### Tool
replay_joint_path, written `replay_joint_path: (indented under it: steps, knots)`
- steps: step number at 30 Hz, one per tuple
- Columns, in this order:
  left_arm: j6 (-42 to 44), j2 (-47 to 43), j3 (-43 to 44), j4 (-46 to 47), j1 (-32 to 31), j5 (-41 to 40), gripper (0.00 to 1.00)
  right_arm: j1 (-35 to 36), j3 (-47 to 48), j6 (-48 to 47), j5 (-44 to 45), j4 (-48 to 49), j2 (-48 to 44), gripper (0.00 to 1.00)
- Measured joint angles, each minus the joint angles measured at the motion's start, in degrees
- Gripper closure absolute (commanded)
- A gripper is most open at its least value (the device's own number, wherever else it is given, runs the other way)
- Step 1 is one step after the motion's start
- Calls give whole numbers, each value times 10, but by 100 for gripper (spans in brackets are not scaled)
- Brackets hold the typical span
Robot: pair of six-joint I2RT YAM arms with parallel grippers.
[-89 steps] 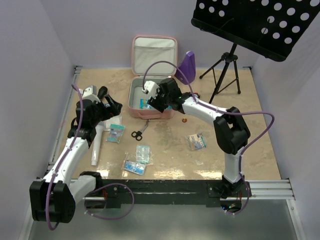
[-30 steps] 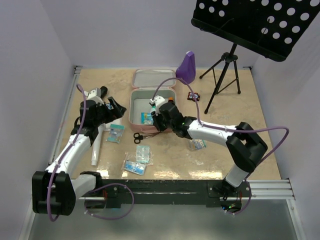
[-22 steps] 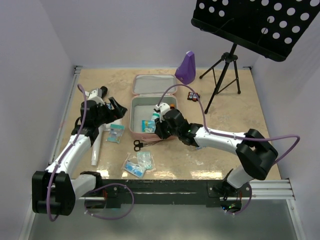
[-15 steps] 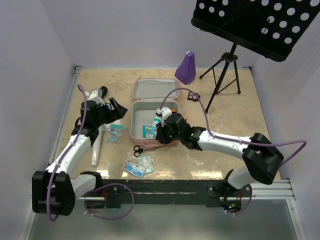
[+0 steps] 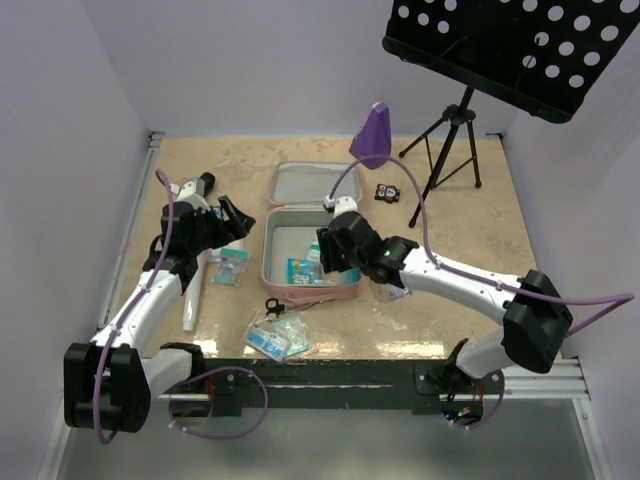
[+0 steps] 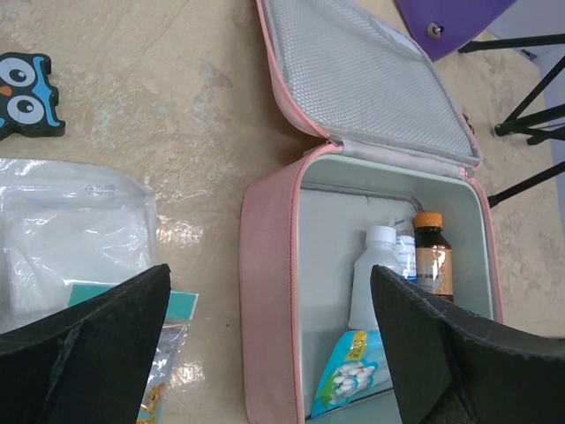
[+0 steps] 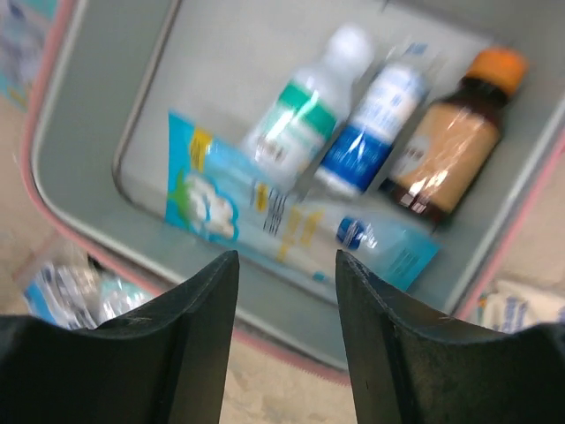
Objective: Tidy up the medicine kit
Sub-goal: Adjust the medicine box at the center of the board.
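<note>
From above, the right arm reaches low and leftward from its base, and the right pincer (image 5: 324, 262) hangs over the open tray of the medicine kit (image 5: 305, 185); its tips are hard to make out here. The left arm is bent, with the left pincer (image 5: 235, 215) spread wide just left of the kit, holding nothing. Since a second ago the kit has come nearer the front edge of the table (image 5: 480, 230). The scissors (image 5: 275, 305) have shifted with it and lie just in front of the kit. A small packet lies right of the kit.

At the left wrist, the left pincer (image 6: 269, 269) stands apart above the kit's (image 6: 265, 291) left wall. Inside are a white bottle (image 6: 375, 274) and a brown bottle (image 6: 430, 261).

At the right wrist, the right pincer (image 7: 285, 261) is apart and empty, above the kit's front wall (image 7: 265, 327). Beyond it lie a blue packet (image 7: 265, 221), the white bottle (image 7: 309, 106) and the brown bottle (image 7: 450, 141).
</note>
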Motion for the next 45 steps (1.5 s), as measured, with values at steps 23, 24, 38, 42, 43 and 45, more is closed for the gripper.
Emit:
replay_joint_path:
  steps: [23,24,38,42,43,45]
  knots:
    - [-11,31,25,33,-10,85,0,-97,124,-23,-89,40,174,43]
    - [-12,31,23,33,-10,85,0,-97,129,-23,-89,41,181,43]
    - [-16,42,17,33,-10,83,0,-97,155,-16,-105,45,245,53]
    - [-16,42,17,33,-10,83,0,-97,163,-13,-103,46,251,59]
    - [-16,43,17,33,-10,83,0,-97,163,-12,-103,47,251,60]
    - [-16,43,17,33,-10,83,0,-99,164,-12,-103,49,251,61]
